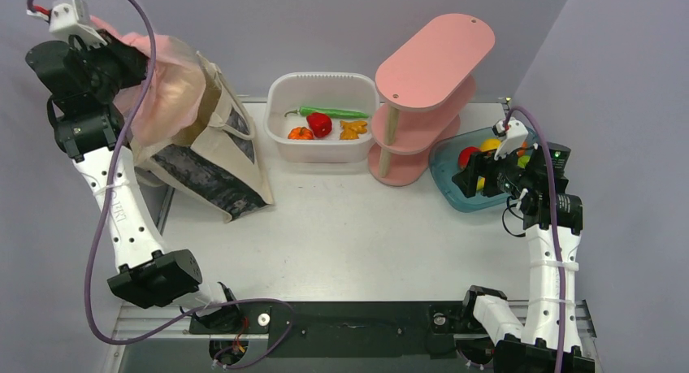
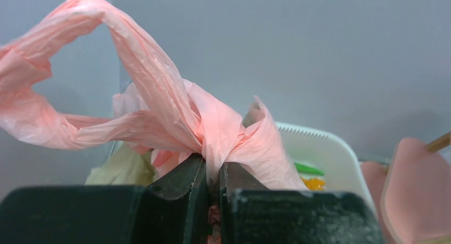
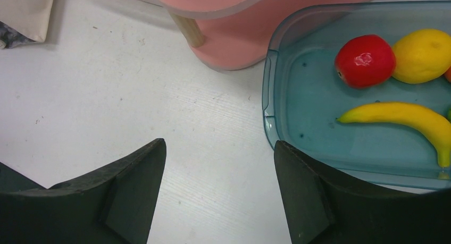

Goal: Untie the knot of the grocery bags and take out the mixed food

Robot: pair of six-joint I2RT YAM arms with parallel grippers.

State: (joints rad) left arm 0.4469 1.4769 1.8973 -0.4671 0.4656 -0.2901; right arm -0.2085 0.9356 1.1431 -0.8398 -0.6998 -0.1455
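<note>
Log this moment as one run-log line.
left gripper: shut on pink bag | right gripper: open, empty, near blue tray | knot: tied | mixed food: none out

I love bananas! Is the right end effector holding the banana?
No, the right end effector stands open and empty over the table, while the banana lies in the blue tray.

Lilac-grey walls (image 1: 325, 23) round white tabletop (image 1: 341, 235) w/ pink 3-tier shelf (image 1: 435, 52).
</note>
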